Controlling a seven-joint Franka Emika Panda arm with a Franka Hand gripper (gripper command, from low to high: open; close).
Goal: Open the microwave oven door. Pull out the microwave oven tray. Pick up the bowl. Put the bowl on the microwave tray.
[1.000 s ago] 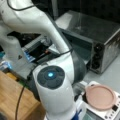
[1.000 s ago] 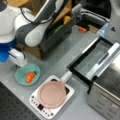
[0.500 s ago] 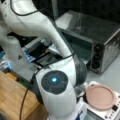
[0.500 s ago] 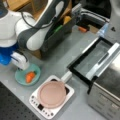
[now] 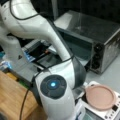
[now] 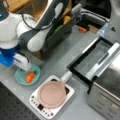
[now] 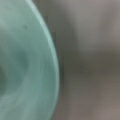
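Microwave oven [image 5: 100, 40] fills the upper right in a front view, its three black knobs [image 5: 96, 56] in a column, and we see the white arm [image 5: 53, 65] crossing in front of it; the pink disc [image 5: 100, 96] lies at lower right.

Looking down in a front view, we find the door [image 6: 105, 62] lowered and the tray [image 6: 88, 58] drawn out over the grey table [image 6: 57, 57]. At left the bowl [image 6: 27, 75] rests on the table with an orange item [image 6: 30, 77] inside, and the gripper [image 6: 22, 65] sits at its rim. We cannot tell how wide its fingers stand or whether they grasp anything.

Up close in the wrist view, we see only the bowl's curved rim [image 7: 27, 67] against grey table.
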